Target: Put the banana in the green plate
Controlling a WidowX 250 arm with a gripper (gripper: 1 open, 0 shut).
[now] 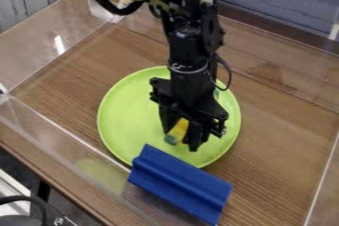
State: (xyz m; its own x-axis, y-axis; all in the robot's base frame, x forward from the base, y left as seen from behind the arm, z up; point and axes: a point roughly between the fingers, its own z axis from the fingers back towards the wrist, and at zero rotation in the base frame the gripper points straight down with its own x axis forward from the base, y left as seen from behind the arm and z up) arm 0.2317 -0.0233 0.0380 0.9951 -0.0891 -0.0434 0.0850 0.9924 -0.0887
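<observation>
— On the wooden table (284,111), what holds what?

— Only one dish matters here: the green plate (126,106), round and flat with a low rim. My claw (184,137) points straight down over its near-right part, and the banana (175,129) sits between my fingers, a small yellow piece showing just above the plate's surface.

— So your claw is clamped on it?

— Yes, my fingers are drawn tight around the banana. Only a short yellow stretch of it shows; my black fingers cover the rest.

— Does the banana touch the plate?

— I can't tell. It is low over the green surface and inside the rim, but my fingers hide its underside.

— Anything else in the plate?

— Nothing else that I can see. The blue ridged block (179,182) lies on the table at the plate's near edge, and its far corner seems to overlap the rim just in front of my claw.

— And around the table?

— Clear plastic walls (40,42) stand along the sides.
</observation>
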